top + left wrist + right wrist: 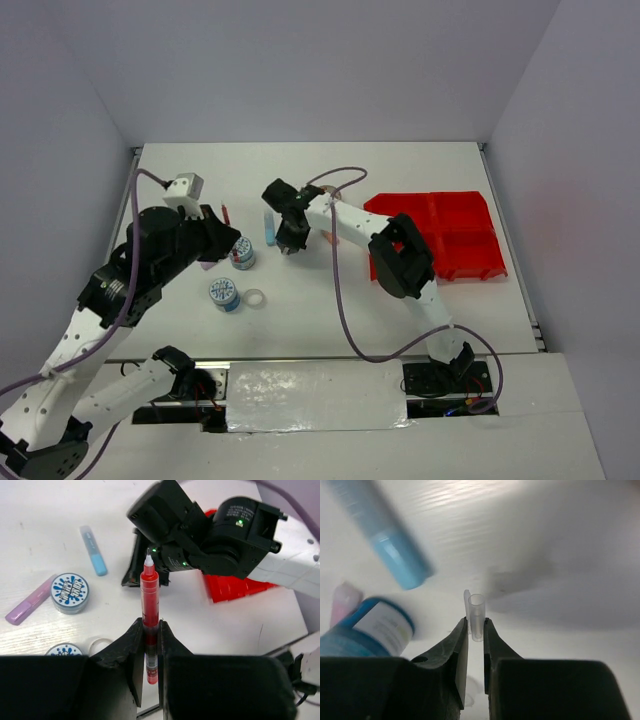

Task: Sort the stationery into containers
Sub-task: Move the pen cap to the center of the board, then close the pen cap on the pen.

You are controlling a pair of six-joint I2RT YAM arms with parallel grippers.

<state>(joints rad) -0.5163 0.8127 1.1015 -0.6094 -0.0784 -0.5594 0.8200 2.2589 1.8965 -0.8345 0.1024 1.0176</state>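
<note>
The left hand point(151, 630) has its two black fingers closed on the lower barrel of a thin red pen point(150, 592), which stands upright between them with its pale tip uppermost and its lower end poking out below the grip. The right hand point(475, 629) is nearly shut, pinching a small clear plastic tube point(477, 611) whose open end rises above the fingertips; this hand hangs low over the white worktop point(400, 310). Just beside the right hand lies a light-blue stubby marker point(269, 228), flat on the worktop. Near the left hand sits a round jar with a blue-white patterned lid, with a lilac stubby marker point(30, 602) touching or almost touching its side. A second jar with a blue-white patterned lid lies closer to the arm bases, and a small clear tape ring point(254, 297) rests just beside it. At the right side of the worktop, well apart from both hands, stands the bright red plastic bin tray point(465, 235) with its rectangular compartments, partly hidden by the right arm.
</note>
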